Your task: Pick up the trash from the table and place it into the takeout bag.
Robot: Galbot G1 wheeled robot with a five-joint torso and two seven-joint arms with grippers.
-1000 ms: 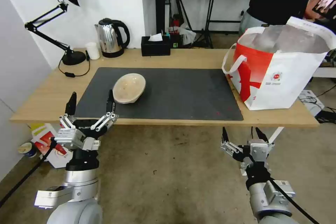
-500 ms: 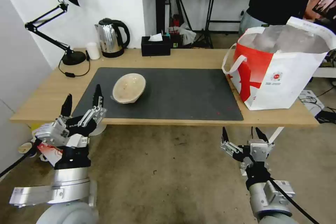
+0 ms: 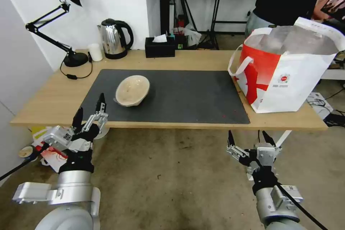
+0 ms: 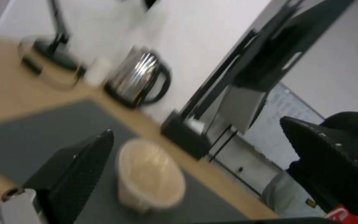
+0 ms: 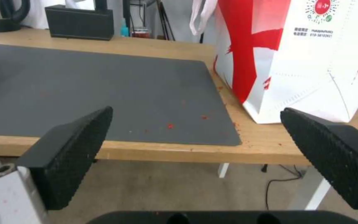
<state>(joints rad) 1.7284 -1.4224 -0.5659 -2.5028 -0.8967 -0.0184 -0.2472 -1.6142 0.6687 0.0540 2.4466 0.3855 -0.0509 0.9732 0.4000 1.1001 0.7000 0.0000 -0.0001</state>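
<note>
My left gripper (image 3: 89,112) hung at the near edge of the long light-wood table (image 3: 46,97), just short of the near left corner of the large dark grey mat (image 3: 179,95), its two black fingers spread apart and empty. My right gripper (image 3: 248,137) waited lower, below the table's near edge and nearer the mat's right corner, fingers likewise parted with nothing between them.

On the mat, towards its left side and a little beyond my left gripper, sat the shallow beige bowl (image 3: 132,90), the one piece of trash I could see on the table; from my left wrist it lay between my fingers' line of sight, upright on its base. I judged it light and thin-walled, probably stiff enough to hold its shape yet easy to slide on the mat, so its rim looked the sensible place to pinch, one finger inside and one outside.

Off the mat's right edge stood the large red-and-white takeout bag (image 3: 284,79), upright, mouth open, silver lining showing. Beyond the mat's far left corner stood a steel kettle (image 3: 113,38).
</note>
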